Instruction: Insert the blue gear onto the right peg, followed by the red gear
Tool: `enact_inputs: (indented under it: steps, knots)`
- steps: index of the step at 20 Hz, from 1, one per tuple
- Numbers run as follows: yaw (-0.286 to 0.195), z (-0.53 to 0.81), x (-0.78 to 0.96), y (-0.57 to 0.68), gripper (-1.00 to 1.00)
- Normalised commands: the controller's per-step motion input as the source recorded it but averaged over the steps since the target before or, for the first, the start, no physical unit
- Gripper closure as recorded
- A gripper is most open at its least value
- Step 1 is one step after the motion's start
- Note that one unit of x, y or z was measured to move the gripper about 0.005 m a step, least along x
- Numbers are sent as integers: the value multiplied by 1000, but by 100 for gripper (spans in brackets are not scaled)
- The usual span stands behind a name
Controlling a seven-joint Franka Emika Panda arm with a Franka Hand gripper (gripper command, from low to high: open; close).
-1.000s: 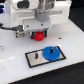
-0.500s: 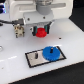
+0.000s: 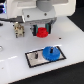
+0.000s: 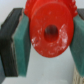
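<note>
We saw gripper [image 3: 42, 31] pinching red gear [image 3: 42, 33] between teal pads [image 4: 19, 42], lifted off white table [image 3: 15, 50]. At gear's five o'clock, blue gear [image 3: 50, 52] sat on grey plate [image 3: 33, 59]; right peg poking through.

This looks like a robotics lab or test bench rather than any home or shop. A bare white desk [image 3: 15, 50] carries nothing domestic, only a grey, black-edged plate [image 3: 37, 59] with a bright blue gear [image 3: 50, 52] seated on it. Just behind the plate hangs a bulky white robot arm [image 3: 35, 10], its claw [image 3: 42, 31] clamped on a red gear [image 3: 42, 33] between teal pads [image 4: 22, 42]. Beside the arm, toward the exterior view's left, sits a small metal fitting [image 3: 19, 31].
</note>
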Motion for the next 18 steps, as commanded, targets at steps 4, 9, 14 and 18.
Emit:
enact_inputs:
  steps: [4,9,14,18]
  knots:
    - [0,365,619,23,100]
    - [0,251,663,14,100]
    - [0,143,651,9,100]
    - [0,88,578,12,100]
